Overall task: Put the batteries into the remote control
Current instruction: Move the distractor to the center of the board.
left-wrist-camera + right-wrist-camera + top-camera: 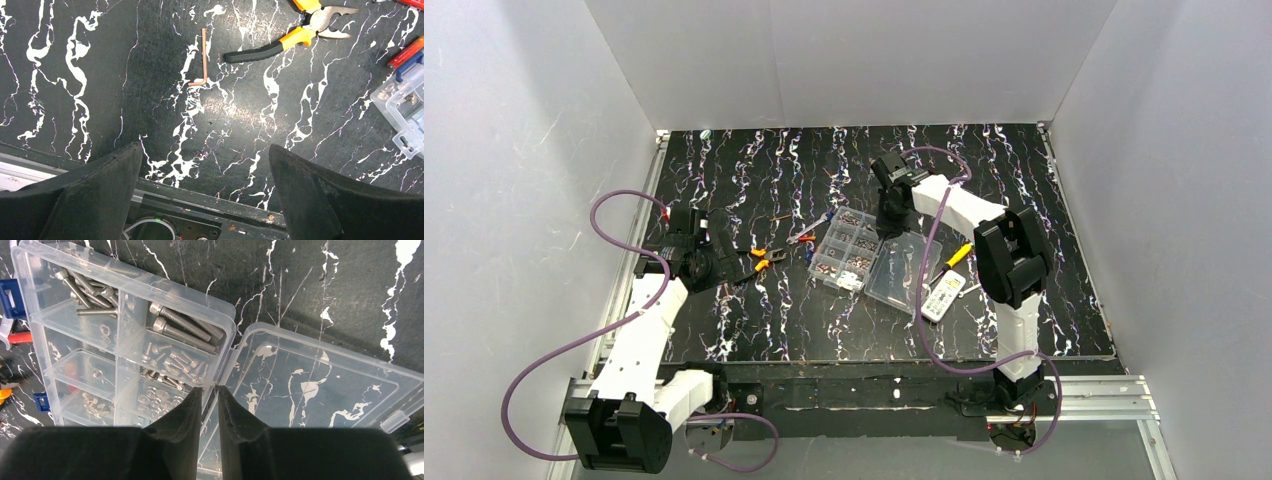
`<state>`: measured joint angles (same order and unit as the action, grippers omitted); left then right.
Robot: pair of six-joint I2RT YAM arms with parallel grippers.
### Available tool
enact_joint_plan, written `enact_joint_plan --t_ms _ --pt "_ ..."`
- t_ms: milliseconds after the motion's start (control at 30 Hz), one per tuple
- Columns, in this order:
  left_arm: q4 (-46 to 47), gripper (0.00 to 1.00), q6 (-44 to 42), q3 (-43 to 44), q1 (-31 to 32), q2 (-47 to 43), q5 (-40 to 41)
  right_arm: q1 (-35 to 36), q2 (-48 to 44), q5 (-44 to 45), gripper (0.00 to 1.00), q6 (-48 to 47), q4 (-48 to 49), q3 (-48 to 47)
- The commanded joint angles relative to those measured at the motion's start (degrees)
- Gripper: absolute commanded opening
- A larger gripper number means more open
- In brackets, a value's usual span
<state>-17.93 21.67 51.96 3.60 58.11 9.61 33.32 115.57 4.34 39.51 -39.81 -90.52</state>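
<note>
Remote control, marbled table, white walls

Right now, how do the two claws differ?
The left gripper stands wide open; the right gripper is almost closed. The left hangs over bare table near the pliers; the right sits at the hinge of the clear box. Both are black and point down.
</note>
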Motion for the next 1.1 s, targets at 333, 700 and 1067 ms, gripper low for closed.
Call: enact_joint_plan --t_ms 333,700,1067 --pt "-5.17 0.99 0.10 -1.07 -0.16 -0.51 0.42 -5.46 3.18 9.48 0.02 -1.19 -0.27 -5.13" --pt "-5.80 0.99 0.19 0.88 -0.12 1.11 -0.77 -7.75 2.19 6.95 0.29 -5.99 2.81 -6.54" --pt "-7.42 0.99 -0.48 5.83 -0.17 3.42 0.22 -10.97 -20.46 7.09 0.55 -6.54 6.49 9.62"
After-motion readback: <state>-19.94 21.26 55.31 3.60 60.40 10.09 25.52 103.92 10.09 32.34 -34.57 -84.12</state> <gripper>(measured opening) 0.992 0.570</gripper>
